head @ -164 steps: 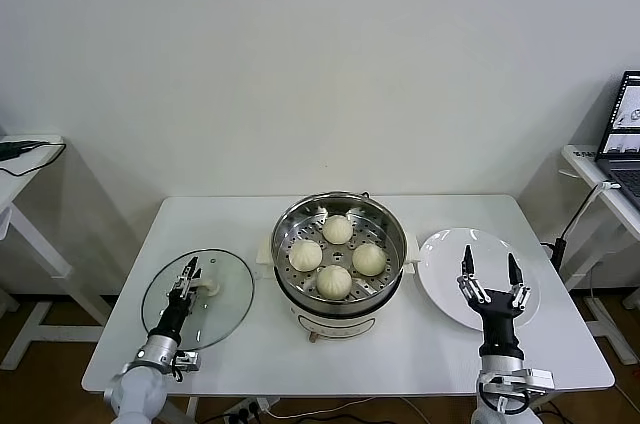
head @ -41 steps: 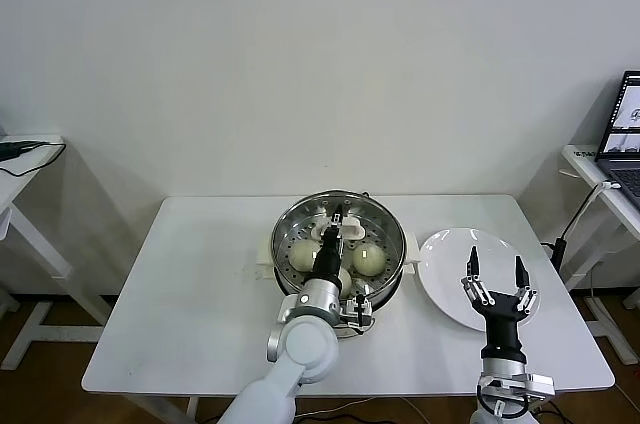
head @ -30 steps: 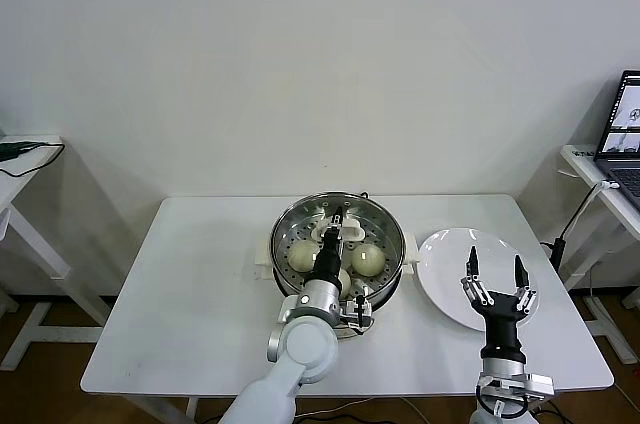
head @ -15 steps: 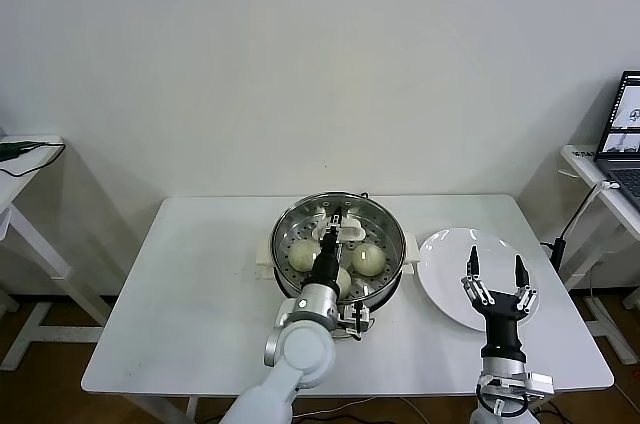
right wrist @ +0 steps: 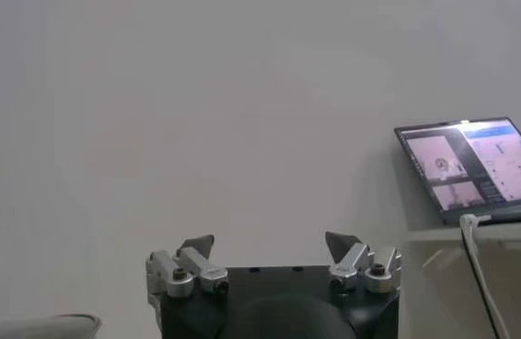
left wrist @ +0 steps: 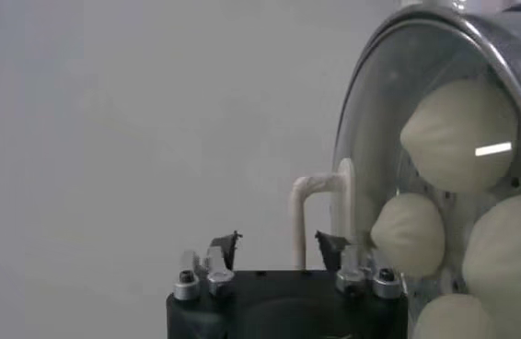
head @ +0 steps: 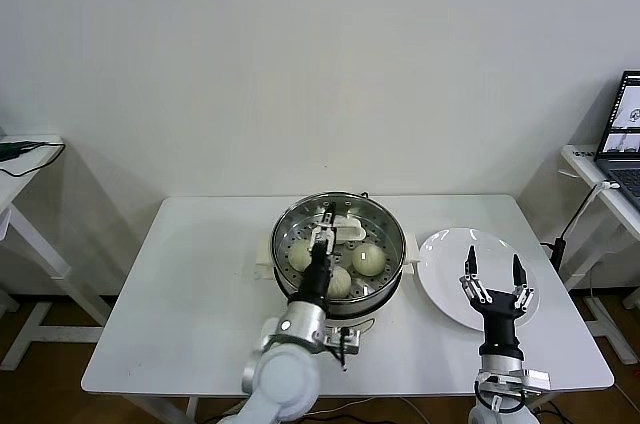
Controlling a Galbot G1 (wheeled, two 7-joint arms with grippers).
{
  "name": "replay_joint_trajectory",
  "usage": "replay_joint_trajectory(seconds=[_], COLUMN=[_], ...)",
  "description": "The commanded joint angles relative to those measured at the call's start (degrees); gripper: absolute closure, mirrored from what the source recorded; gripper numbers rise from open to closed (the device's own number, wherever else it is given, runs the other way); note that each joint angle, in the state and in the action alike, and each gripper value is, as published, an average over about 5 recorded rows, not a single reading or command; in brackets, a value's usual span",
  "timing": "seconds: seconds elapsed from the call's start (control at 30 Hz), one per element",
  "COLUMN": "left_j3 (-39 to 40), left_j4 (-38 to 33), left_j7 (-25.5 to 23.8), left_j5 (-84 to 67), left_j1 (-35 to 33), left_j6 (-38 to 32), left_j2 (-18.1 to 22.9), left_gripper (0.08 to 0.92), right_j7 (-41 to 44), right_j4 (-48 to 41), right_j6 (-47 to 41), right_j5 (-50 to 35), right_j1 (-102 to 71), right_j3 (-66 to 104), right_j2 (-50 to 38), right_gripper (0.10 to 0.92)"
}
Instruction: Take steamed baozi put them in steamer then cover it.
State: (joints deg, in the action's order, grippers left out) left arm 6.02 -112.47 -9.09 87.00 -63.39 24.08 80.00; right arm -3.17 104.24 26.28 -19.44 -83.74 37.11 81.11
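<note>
The steamer (head: 283,222) stands at the table's middle with the cover (head: 380,236) lying on it. Through the glass I see three baozi (head: 299,255) (head: 371,260) (head: 341,284); a fourth is hidden under the cover's white handle. My left gripper (head: 322,228) is open over the near-left part of the cover, beside its white handle (head: 347,228). In the left wrist view the left gripper (left wrist: 279,247) stands open; the handle (left wrist: 319,214) lies just beyond the fingertips, untouched, with baozi (left wrist: 458,122) under the cover (left wrist: 382,111). My right gripper (head: 492,271) waits open over the plate.
A flat white plate (head: 447,256) lies right of the steamer. A side table with a laptop (head: 624,134) stands at far right, also in the right wrist view as the laptop (right wrist: 478,166). Another small table (head: 25,159) is at far left.
My left gripper has opened and let go of the cover's handle, then drawn back a little toward me. The cover stays on the steamer. The right arm has not moved.
</note>
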Motion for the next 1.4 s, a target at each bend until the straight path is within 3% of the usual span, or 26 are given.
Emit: replay_joint_trajectory(seconds=[0.03,0.13,0.3,0.5,0.67,1.4], left_j3=[-6.26,-13.09,-28.11,-41.6,-42.9,-43.14], left_j4=[-18.48,-21.78,-22.44,-11.21,-7.09,-8.04], left_j7=[8.57,13.66,19.28,14.86,12.07,10.61], left_j5=[-10.75,-21.79,-53.45,-65.33,-72.06,-77.24], left_j1=[-14.19,-19.38,-24.55,-26.04,-27.77,-28.54], left_j6=[-1.9,-5.87,-15.75,-27.22,-31.02,-30.74], left_j2=[-6.52,-7.09,-5.94,-1.93,-0.67,1.84], left_gripper=[0.202,0.181,0.177,0.177,0.177,0.177], right_j7=[0.0,0.2,1.12,2.5,2.36,3.31], right_j4=[-0.66,0.19,3.85,7.27,9.0,9.17], right_j6=[-0.38,-1.95,-7.75,-11.74,-14.05,-16.55], right_j5=[-0.04,0.08,0.24,0.5,0.94,0.13], right_j1=[0.48,0.47,-0.56,-1.41,-1.58,-1.47], right_j3=[-0.22,-0.4,-0.24,0.19,0.21,-0.77], right_j2=[-0.38,-0.66,-1.34,-1.98,-2.27,-2.25], right_gripper=[0.203,0.203,0.203,0.203,0.203,0.203])
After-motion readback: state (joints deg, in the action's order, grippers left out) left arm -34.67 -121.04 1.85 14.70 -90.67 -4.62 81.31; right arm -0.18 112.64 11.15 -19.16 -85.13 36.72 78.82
